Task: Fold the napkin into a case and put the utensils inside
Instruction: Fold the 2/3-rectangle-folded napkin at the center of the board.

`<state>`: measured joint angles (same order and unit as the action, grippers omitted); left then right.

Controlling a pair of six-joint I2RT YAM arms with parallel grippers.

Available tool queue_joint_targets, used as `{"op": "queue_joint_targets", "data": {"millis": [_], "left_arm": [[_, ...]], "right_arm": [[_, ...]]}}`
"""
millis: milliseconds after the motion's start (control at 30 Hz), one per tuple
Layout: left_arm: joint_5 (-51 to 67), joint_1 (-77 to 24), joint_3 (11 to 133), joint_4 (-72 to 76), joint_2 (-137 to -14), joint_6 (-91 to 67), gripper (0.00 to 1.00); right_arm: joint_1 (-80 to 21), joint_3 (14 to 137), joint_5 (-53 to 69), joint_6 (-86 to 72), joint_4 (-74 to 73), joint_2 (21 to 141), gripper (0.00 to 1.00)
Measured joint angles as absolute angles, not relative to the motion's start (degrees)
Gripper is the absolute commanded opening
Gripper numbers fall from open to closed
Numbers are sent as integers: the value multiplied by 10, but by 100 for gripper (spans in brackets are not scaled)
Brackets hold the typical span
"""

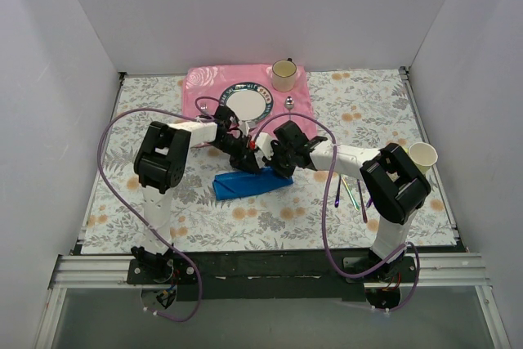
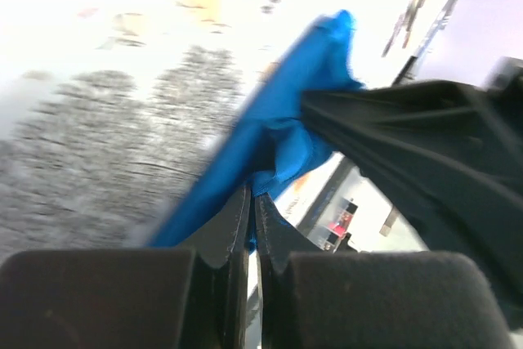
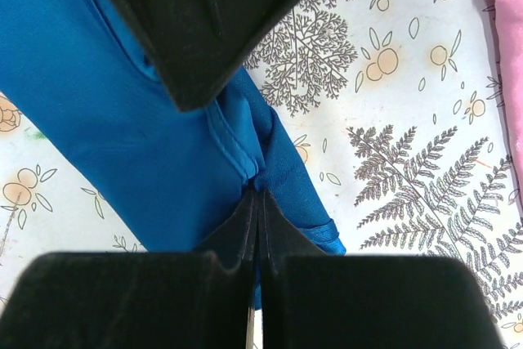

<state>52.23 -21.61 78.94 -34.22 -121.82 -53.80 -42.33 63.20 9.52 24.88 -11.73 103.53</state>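
Left fingers [image 2: 225, 230] pinching napkin [image 1: 249, 182], right fingers [image 3: 237, 230] clamped on its fold

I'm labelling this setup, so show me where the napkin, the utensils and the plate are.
napkin [image 1: 245, 184]: top view, middle of the folded blue cloth.
utensils [image 1: 350, 194]: top view, shaft of the middle piece.
plate [image 1: 246, 105]: top view, white centre.

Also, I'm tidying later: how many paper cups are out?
2: one cup on the pink mat's far right corner, the other cup beside the right arm. The arms may hide more.
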Motion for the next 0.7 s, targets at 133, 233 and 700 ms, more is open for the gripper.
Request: {"op": "queue_joint_targets", "data": {"millis": [133,233,700], "left_arm": [[529,-206,787,-341,-1245,-524,0],[545,-200,771,-332,-1245,-523,0],[566,-196,754,-325,-1245,-529,0]], "right_arm": [[-423,632,99,251,-117,1035,1],[-423,635,99,248,-120,1035,7],[-410,741,88,193,-177,996,34]]}}
